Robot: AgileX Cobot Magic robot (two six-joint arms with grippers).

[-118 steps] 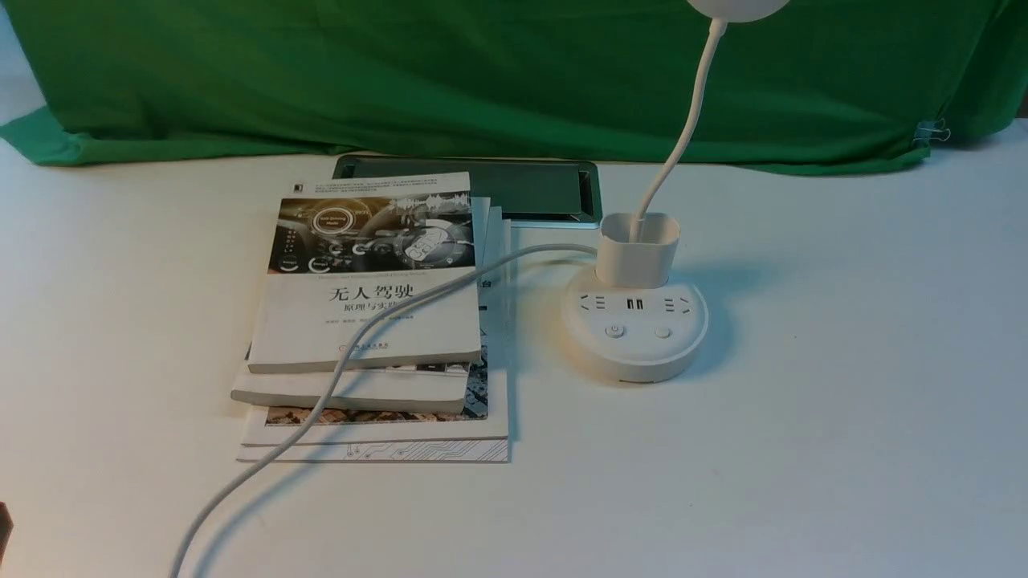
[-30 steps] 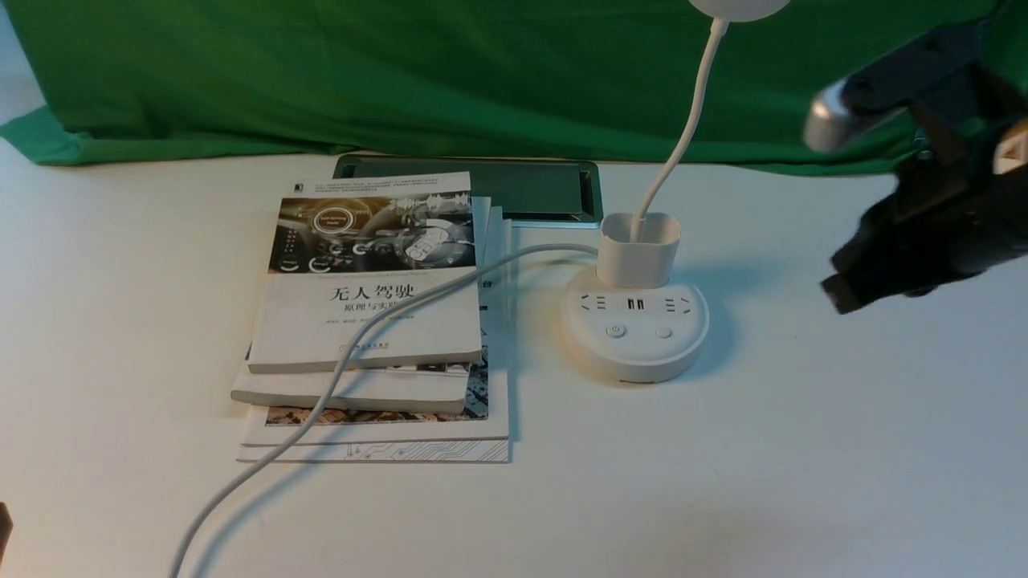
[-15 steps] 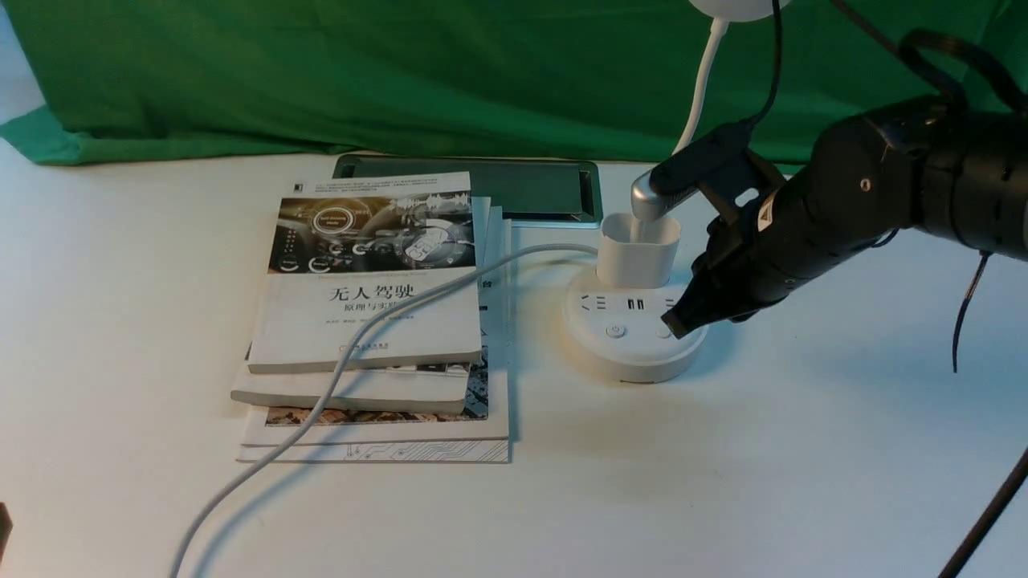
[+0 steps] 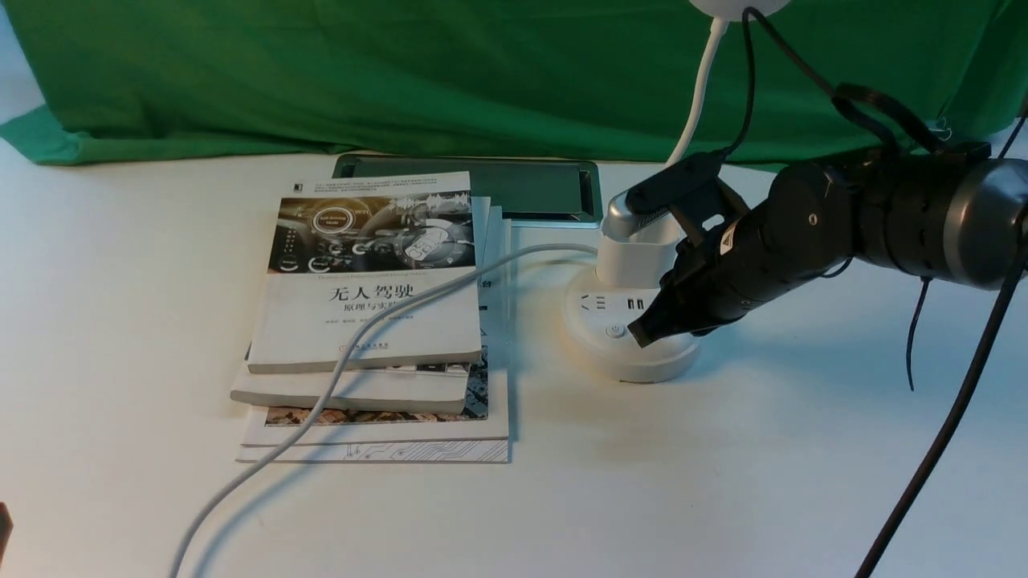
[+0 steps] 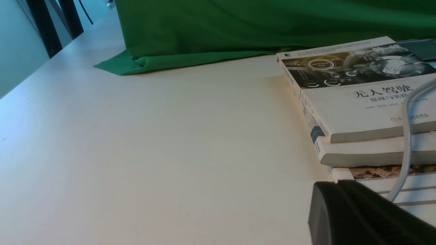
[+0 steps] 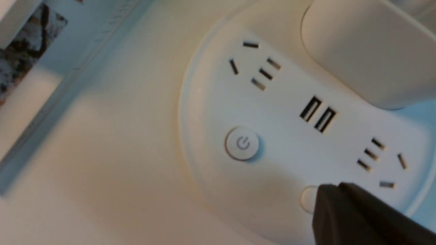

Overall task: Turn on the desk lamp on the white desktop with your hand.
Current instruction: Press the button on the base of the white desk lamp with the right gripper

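- As the black right gripper (image 4: 640, 334) is hovering over the desk lamp's (image 4: 590, 339) round base, its jaws are pressing together with nothing between them.
- The left gripper's (image 5: 337, 186) jaws are also pressing together, well apart from the lamp.
- If the fingers are coming down too far toward 4 o'clock, they could be pushing the plain button (image 6: 309, 199) and missing the power button (image 4: 615, 331).
- The silver wrist part (image 4: 629, 218) is showing close to the cup holder (image 4: 636, 263), so a low tilt could be making it bump the rim or thin neck (image 4: 700, 88).
- The black cable (image 4: 751, 76) is looping by the lamp head (image 4: 735, 8), and a snag could be tugging the lamp.
- A hard push off-centre could be sliding the base.
- The lamp is standing upright on the white desktop (image 4: 562, 490), with the books (image 4: 365, 321) sitting at 9 o'clock from it.
- Its white base is showing slots and the power button near 7 o'clock; whether the light is glowing, I cannot tell.
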